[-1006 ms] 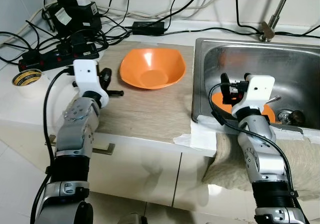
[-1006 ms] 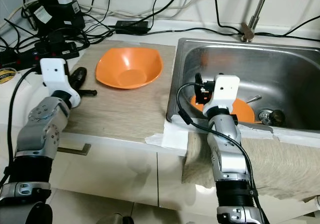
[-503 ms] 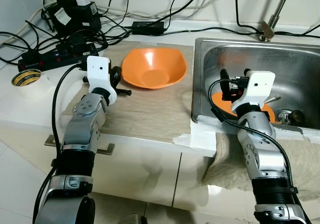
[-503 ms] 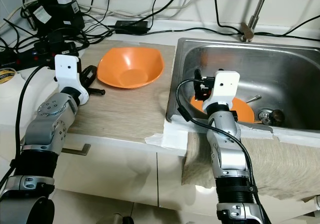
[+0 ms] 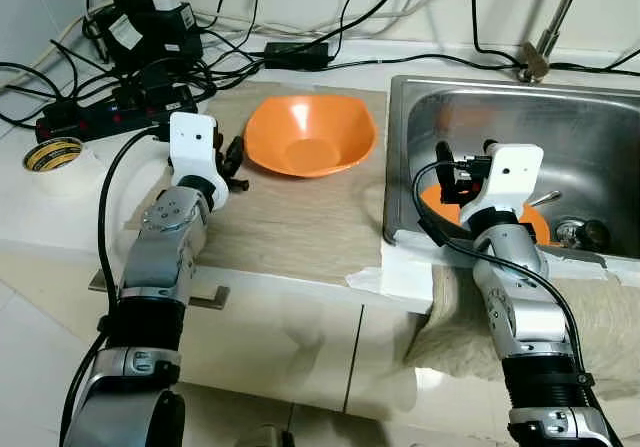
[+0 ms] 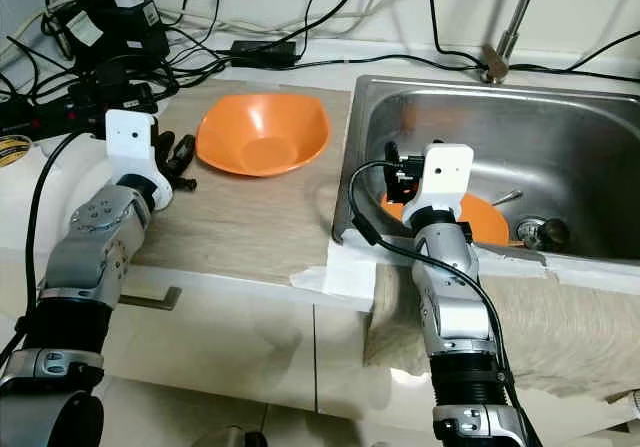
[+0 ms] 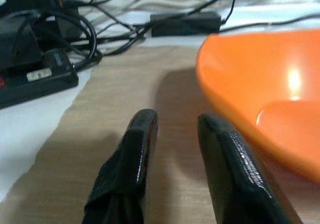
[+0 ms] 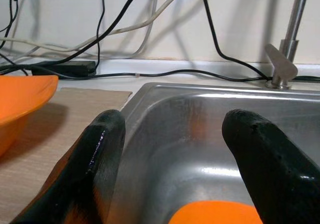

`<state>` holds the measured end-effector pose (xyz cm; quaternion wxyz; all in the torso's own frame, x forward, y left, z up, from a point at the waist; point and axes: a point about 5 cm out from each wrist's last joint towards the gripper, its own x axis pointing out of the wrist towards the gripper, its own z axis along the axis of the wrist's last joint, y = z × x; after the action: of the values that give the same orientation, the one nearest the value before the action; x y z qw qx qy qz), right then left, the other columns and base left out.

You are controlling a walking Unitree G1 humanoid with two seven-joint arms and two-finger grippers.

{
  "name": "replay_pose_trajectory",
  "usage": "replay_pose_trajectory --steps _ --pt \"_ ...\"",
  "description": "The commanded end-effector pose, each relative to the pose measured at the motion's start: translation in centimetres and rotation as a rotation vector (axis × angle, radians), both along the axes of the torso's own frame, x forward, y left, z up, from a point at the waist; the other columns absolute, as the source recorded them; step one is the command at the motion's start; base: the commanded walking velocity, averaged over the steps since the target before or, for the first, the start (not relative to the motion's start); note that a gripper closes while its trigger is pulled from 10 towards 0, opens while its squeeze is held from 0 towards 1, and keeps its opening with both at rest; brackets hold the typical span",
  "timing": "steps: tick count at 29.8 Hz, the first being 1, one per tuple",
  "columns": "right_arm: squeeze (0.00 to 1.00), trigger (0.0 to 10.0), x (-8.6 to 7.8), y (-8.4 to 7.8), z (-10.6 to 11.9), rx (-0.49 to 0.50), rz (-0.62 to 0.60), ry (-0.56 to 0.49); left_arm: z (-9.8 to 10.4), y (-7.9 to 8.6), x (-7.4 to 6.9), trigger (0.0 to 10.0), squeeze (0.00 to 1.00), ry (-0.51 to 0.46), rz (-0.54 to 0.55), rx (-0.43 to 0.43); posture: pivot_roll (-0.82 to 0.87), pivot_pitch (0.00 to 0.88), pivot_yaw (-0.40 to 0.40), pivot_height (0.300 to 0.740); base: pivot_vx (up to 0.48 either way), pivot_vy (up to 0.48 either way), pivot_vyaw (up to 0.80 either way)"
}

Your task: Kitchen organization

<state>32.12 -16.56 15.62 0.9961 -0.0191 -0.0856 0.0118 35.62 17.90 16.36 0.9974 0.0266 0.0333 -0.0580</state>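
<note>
An orange bowl (image 5: 308, 137) stands on the wooden counter (image 5: 290, 227), left of the steel sink (image 5: 600, 127). My left gripper (image 5: 233, 157) hovers low over the counter just off the bowl's left rim, open by a narrow gap with nothing between its fingers (image 7: 142, 129). The bowl (image 7: 265, 83) lies beside those fingers, apart from them. A second orange dish (image 5: 540, 225) lies in the sink, partly hidden by my right arm. My right gripper (image 5: 452, 172) is over the sink's front left corner, wide open and holding nothing (image 8: 175, 134).
Power strips and tangled cables (image 5: 120, 102) crowd the back left of the counter. A tape roll (image 5: 54, 154) sits at the far left. The faucet (image 5: 545, 47) rises behind the sink. A beige cloth (image 5: 600, 317) hangs over the counter's front edge.
My left gripper has shifted slightly right, near the bowl's left rim. The right arm has hardly moved.
</note>
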Motion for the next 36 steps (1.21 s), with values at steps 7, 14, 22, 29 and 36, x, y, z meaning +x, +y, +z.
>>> replay_pose_trajectory --steps 7,14,22,29,36 --pt "0.0 10.0 -0.2 0.1 -0.4 -0.01 0.008 0.009 0.9 0.5 0.6 10.0 1.0 0.001 0.016 0.025 -0.05 0.0 0.049 0.732 0.0 0.0 0.0" --pt "0.0 10.0 -0.2 0.2 -0.5 -0.016 0.016 0.008 1.3 1.6 1.2 10.0 1.0 0.002 0.049 0.036 -0.05 0.0 0.053 0.732 0.0 0.0 0.0" --pt "0.0 10.0 -0.3 0.3 -0.4 -0.022 0.018 0.004 0.9 0.9 1.3 10.0 1.0 0.028 -0.005 0.041 -0.05 0.0 0.057 0.732 0.0 0.0 0.0" --pt "0.0 10.0 -0.4 0.3 -0.6 -0.034 0.024 0.012 1.0 1.6 2.1 10.0 0.0 0.048 0.055 0.069 -0.06 0.0 0.048 0.732 0.0 0.0 0.0" --pt "0.0 10.0 -0.5 0.4 -0.6 -0.042 0.03 0.015 2.4 3.1 2.7 10.0 0.0 0.01 0.16 0.159 -0.06 0.0 0.042 0.732 0.0 0.0 0.0"
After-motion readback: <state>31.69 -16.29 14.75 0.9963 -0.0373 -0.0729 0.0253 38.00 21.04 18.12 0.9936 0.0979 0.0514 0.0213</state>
